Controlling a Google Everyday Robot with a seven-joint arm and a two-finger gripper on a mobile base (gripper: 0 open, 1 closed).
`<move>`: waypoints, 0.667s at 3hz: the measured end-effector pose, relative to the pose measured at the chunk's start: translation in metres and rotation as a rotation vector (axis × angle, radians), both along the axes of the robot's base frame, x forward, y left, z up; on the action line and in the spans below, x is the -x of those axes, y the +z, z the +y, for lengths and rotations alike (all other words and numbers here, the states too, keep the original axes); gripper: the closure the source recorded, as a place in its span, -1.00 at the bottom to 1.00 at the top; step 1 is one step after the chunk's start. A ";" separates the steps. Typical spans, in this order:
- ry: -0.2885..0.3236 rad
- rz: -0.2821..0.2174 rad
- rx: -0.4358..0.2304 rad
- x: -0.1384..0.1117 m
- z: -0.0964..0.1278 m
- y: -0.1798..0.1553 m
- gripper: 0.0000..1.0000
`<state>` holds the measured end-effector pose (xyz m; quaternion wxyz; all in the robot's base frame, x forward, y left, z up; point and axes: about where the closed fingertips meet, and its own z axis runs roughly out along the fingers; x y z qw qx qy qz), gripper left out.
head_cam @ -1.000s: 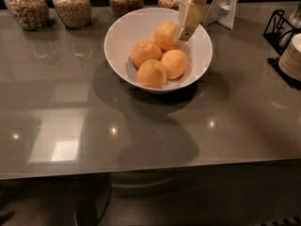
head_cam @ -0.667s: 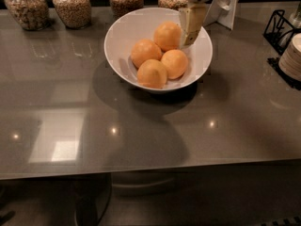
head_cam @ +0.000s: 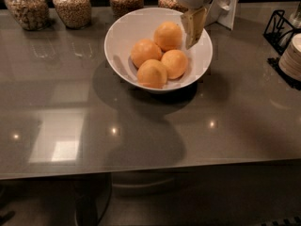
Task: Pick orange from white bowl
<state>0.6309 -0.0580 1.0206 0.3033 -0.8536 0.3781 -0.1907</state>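
Note:
A wide white bowl [head_cam: 118,37] stands on the grey table at the back middle. It holds several oranges: one at the back [head_cam: 168,36], one at the left [head_cam: 146,52], one at the right [head_cam: 174,63] and one at the front [head_cam: 152,73]. My gripper [head_cam: 192,32] hangs from the white arm at the top. It points down over the bowl's back right part, just right of the back orange. It holds nothing that I can see.
Glass jars of grain [head_cam: 73,4] line the table's back edge. A white upright object [head_cam: 230,8] stands behind the bowl at the right. A black wire rack [head_cam: 278,27] and a stack of pale plates [head_cam: 291,56] are at the far right.
My gripper has dropped a little lower over the bowl, beside the back orange. The oranges and the bowl have not moved.

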 end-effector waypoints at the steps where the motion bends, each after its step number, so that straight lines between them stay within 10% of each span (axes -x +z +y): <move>1: 0.020 -0.057 0.083 -0.002 -0.001 -0.003 -1.00; 2: 0.073 -0.138 0.212 -0.012 -0.001 -0.007 -0.61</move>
